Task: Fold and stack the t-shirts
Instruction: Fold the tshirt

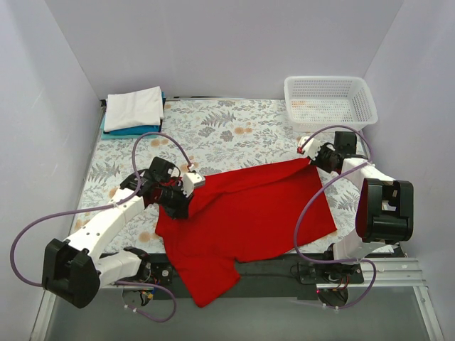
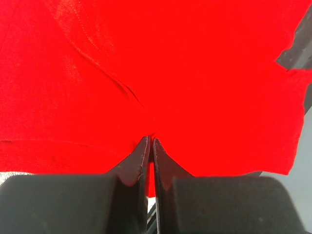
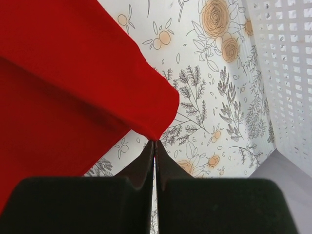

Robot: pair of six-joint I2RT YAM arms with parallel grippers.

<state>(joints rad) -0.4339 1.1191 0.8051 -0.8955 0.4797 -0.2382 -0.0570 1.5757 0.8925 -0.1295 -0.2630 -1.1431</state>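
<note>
A red t-shirt (image 1: 245, 213) lies spread over the near middle of the flowered table, its lower part hanging over the front edge. My left gripper (image 1: 178, 206) is shut on the shirt's left edge; in the left wrist view its jaws (image 2: 150, 140) pinch the red cloth (image 2: 161, 73). My right gripper (image 1: 307, 160) is shut on the shirt's far right corner, lifted a little; in the right wrist view it (image 3: 156, 142) pinches the corner of the red cloth (image 3: 73, 87). A stack of folded shirts, white (image 1: 134, 108) over blue, lies at the far left.
A white mesh basket (image 1: 329, 103) stands at the far right corner, close behind my right gripper; its wall shows in the right wrist view (image 3: 287, 73). Grey walls bound the table (image 1: 227, 135) on three sides. A black rail (image 1: 284, 268) runs along the front edge.
</note>
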